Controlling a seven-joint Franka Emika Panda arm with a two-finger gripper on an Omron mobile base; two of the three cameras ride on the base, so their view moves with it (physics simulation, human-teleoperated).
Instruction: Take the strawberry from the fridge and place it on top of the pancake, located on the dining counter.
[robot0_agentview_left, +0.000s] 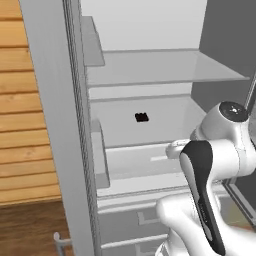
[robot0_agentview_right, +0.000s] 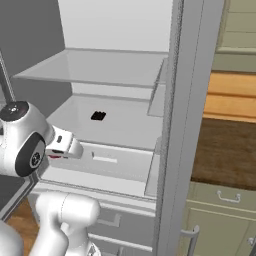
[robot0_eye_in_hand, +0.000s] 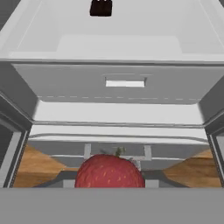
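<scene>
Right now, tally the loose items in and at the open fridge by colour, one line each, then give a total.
Red: 1, the strawberry, held in the claw in front of the fridge.
Black: 1, the small flat black object on a grey shelf.
Total: 2

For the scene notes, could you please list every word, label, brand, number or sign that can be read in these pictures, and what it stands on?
None: no readable text in any view.
The fridge, its shelves and drawers are plain grey.
The small black object on the middle shelf bears no legible mark.
The strawberry at the gripper carries no label.
The round cap on the arm shows faint marks, too small to read.
</scene>
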